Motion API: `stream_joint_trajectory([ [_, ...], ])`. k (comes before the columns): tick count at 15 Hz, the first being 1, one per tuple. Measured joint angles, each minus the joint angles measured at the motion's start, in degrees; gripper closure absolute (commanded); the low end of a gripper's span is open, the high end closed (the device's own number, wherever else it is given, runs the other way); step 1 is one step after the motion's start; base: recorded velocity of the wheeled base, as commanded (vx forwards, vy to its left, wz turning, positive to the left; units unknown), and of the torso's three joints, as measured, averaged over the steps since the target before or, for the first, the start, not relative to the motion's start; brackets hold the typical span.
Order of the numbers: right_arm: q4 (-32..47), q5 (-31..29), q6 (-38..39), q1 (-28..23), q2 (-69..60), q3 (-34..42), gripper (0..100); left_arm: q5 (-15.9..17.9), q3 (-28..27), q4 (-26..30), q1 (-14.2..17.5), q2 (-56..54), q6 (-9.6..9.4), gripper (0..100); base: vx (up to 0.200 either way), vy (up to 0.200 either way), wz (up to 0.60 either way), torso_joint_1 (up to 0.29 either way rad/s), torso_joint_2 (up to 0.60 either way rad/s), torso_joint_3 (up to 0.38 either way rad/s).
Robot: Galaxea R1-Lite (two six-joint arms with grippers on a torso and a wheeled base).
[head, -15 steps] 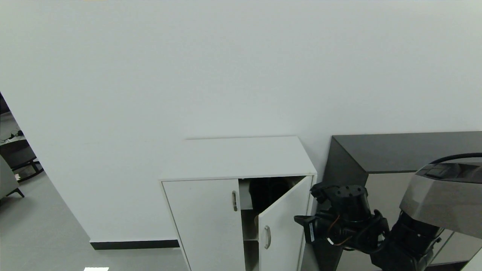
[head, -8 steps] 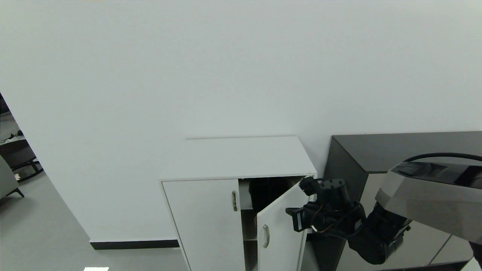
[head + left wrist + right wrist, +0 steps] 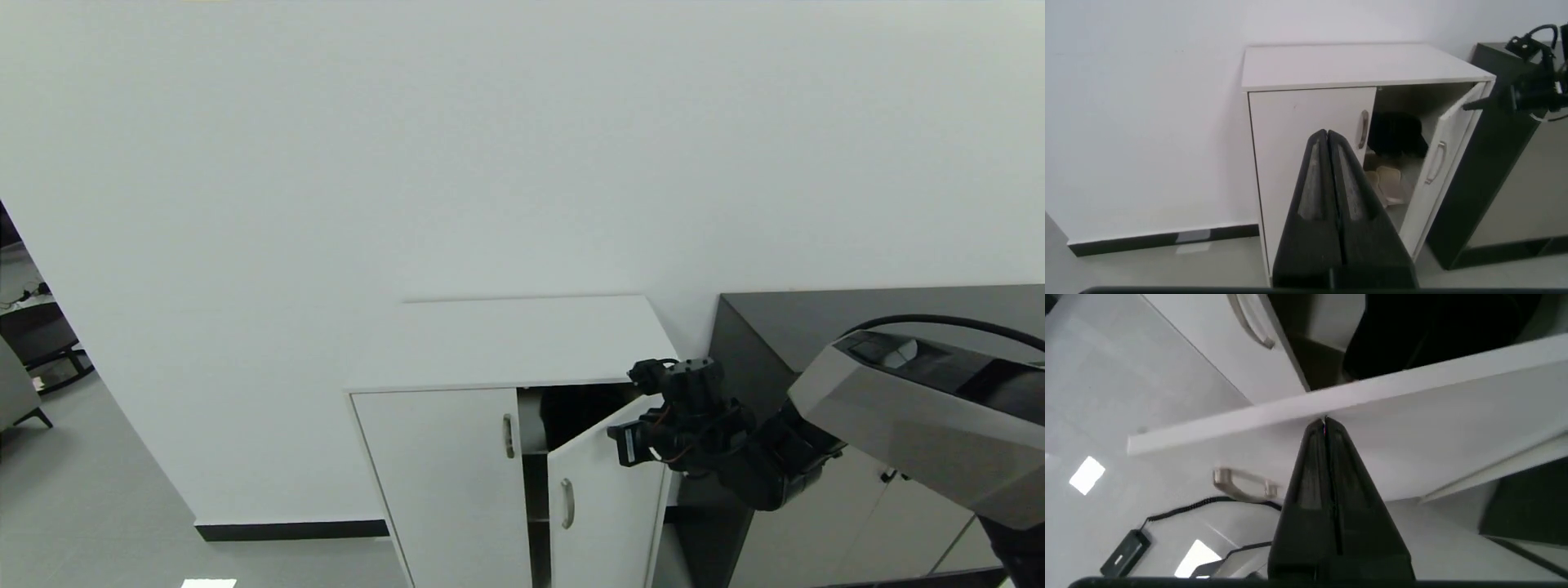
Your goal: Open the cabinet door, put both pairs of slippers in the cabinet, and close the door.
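Pincer (image 3: pixel 1325 431), right, against ajar door (image 3: pixel 1437 433) edge

Plain indoor room, white cabinet (image 3: pixel 522 343), dark sideboard (image 3: pixel 816 318)

A white cabinet (image 3: pixel 522 343) stood against the white wall (image 3: pixel 490 147). Its left door (image 3: pixel 441 482) was shut, and its right door (image 3: pixel 608 510) stood partly open, with a dark shape (image 3: pixel 580 412) showing inside near the top. The right gripper (image 3: pixel 647 377) was at the open door's upper edge, near the hinge side. A dark grey sideboard (image 3: pixel 816 314) stood just beside the cabinet.
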State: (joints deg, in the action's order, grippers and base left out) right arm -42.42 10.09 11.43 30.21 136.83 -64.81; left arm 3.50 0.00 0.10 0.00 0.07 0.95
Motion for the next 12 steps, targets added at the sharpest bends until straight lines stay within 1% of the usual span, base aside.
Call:
stream_joint_trajectory([
  [4, 1.2, 0.0, 0.1, -0.5, 0.6, -2.6, 100, 0.0, 0.0, 0.0, 0.0, 0.0, 0.0, 100, 0.0, 0.0, 0.0, 0.0, 0.0, 0.0],
  [6, 1.0, 0.0, -0.2, -0.1, -0.6, -0.3, 100, 0.0, 0.0, 0.0, 0.0, 0.0, -0.05, 100, 0.0, 0.0, 0.0, 0.0, 0.0, 0.0],
  [9, -3.1, 0.0, -1.9, 1.1, -2.5, 4.2, 100, 0.1, 0.0, 0.0, 0.0, 0.0, -0.06, 100, 0.2, 0.0, 0.0, 0.001, 0.0, 0.004],
  [12, -4.0, 0.0, -2.2, 2.4, -3.4, 6.5, 100, 0.1, 0.0, 0.0, 0.0, 0.0, -0.05, 100, 0.0, 0.0, 0.0, 0.0, 0.0, 0.0],
])
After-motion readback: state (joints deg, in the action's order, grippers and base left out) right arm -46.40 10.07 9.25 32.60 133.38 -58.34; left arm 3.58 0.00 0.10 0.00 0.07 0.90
